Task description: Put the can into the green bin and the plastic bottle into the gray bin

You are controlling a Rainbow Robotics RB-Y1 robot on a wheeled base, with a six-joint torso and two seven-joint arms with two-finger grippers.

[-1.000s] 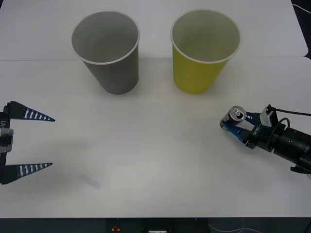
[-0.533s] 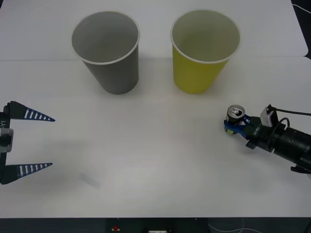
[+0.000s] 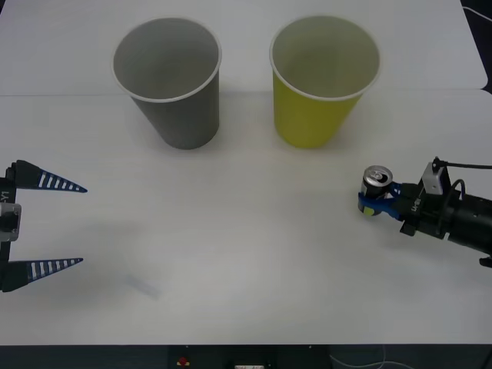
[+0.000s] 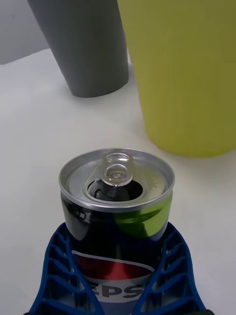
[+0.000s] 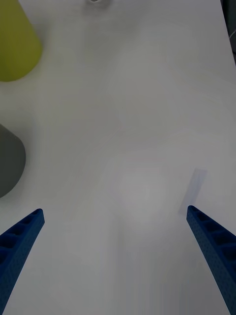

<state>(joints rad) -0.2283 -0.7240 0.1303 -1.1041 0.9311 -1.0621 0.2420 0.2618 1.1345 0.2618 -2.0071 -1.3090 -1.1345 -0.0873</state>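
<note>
Item, white table (image 3: 254,254) — carries two large paper cups at its far side, standing upright and apart from each other. The gray bin (image 3: 171,81), white-rimmed, stands on the robot's left; the green bin (image 3: 321,79), yellow-green with a white rim and pale inside, stands on the robot's right. Both cups show nothing inside from the front view. Item, the can (image 3: 376,189) — small, dark, silver top with pull-tab, a yellow-green patch near the rim, upright, positioned nearer the robot than the green bin and to its right, well apart from it. In the right wrist view the can (image 4: 117,216) shows a red, white and blue logo low on its side, with the green bin (image 4: 184,74) and the gray bin (image 4: 83,44) behind it. Item, right hand (image 3: 381,201) — closed on the lower body of the can, one blue ribbed finger (image 4: 64,275) pressed against each side. Item, left hand (image 3: 48,225) — at the table's left edge, fingers spread wide, holding nothing, well apart from both cups.
</note>
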